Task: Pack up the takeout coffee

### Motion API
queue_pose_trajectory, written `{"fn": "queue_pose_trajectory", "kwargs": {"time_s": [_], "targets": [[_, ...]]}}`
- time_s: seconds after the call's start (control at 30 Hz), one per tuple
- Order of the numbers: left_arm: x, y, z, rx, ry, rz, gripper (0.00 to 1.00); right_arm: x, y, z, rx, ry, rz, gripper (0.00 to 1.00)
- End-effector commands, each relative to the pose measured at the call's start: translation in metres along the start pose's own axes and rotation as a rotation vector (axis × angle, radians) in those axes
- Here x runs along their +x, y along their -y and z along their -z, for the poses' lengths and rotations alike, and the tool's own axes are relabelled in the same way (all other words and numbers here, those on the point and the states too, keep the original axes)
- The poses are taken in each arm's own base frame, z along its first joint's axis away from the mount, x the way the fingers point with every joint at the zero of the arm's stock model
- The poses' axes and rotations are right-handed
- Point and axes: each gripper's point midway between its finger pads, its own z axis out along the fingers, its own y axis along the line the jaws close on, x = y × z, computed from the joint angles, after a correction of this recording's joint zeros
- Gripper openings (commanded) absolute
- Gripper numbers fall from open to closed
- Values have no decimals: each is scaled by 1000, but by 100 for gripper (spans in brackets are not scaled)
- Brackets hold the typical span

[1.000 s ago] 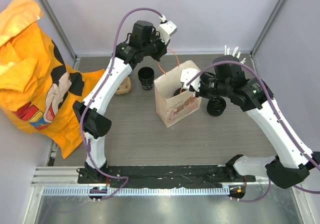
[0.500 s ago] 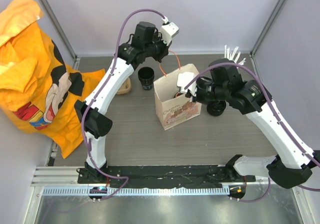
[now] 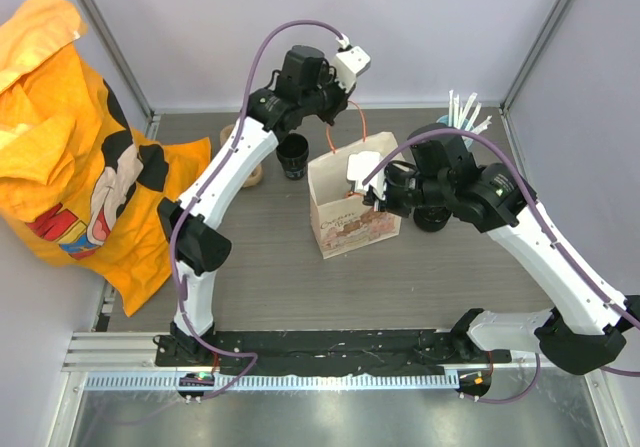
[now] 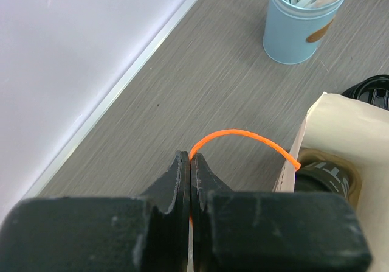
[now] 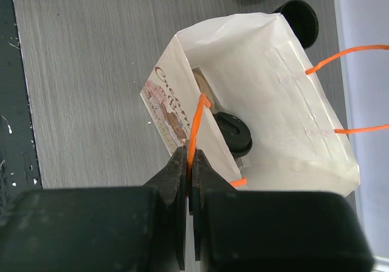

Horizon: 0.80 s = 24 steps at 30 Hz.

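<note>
left hand [image 4: 191, 162]: clenched on far orange cord handle [image 4: 237, 133] | right hand [image 5: 188, 162]: clenched on near orange cord handle [image 5: 196, 126] | small black lidded takeout cup [image 5: 232, 132]: inside pale printed paper bag [image 5: 285, 95], just below right hand | risk: torn cord or tipped bag and spilled cup, from uneven pull between hands | count: bag 1; handles 2; bagged cup 1; other black cups [image 3: 292, 155] 2, on tabletop either side of bag; light-blue straw cup [image 4: 298, 34] 1
</note>
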Motion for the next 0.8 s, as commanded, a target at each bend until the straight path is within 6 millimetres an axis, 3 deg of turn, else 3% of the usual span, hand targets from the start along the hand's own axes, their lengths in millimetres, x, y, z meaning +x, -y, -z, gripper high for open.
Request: {"fn": "queue_pose_trajectory", "kwargs": {"time_s": [0.0, 0.33, 0.77], "targets": [[-31, -10, 1, -60, 95, -32, 0, -19, -3, 7, 4, 76, 4, 3], [-40, -10, -5, -91, 123, -43, 0, -27, -11, 10, -34, 114, -9, 2], [-54, 8, -10, -64, 163, -54, 0, -25, -19, 3, -66, 121, -22, 2]]}}
